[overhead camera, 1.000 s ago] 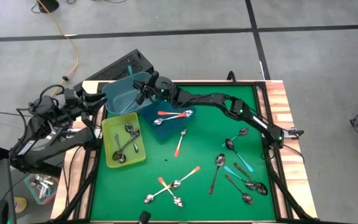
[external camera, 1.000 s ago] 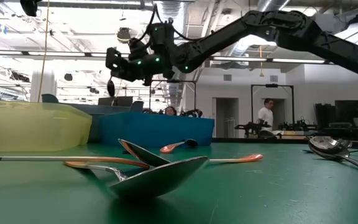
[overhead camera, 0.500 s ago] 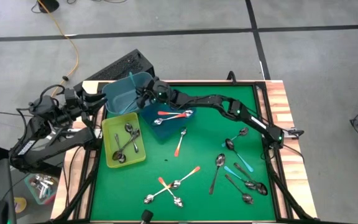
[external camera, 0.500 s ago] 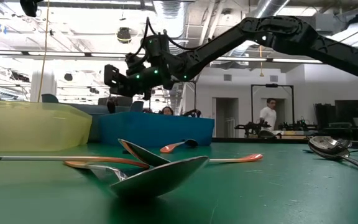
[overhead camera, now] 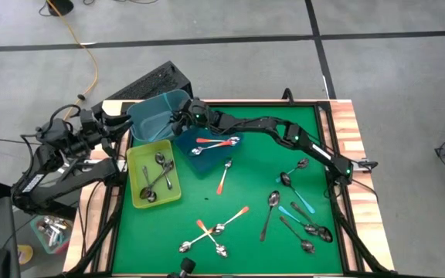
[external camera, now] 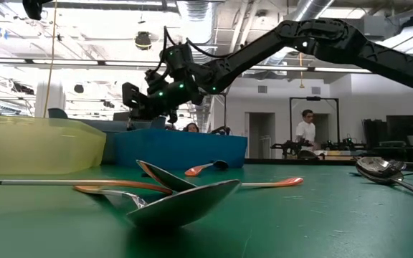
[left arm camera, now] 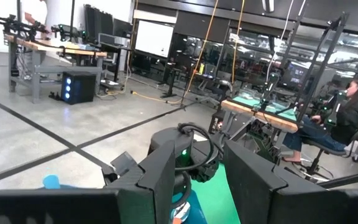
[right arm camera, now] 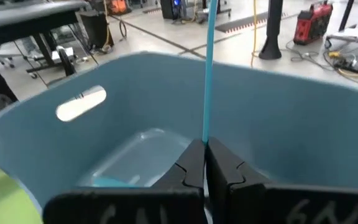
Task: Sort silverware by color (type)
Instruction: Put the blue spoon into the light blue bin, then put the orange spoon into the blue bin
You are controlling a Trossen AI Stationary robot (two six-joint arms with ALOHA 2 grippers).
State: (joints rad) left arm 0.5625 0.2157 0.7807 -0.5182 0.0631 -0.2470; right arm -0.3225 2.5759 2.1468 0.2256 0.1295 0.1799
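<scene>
Right hand has dropped lower over the blue bin at upper left of the high view, pinching a teal-handled spoon upright above it, release likely next; left hand waits half-open at left.

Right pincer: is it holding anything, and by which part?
Yes. The right pincer is shut on a teal-handled spoon, pinching its thin handle over the teal bin. The spoon's bowl is not visible.
</scene>
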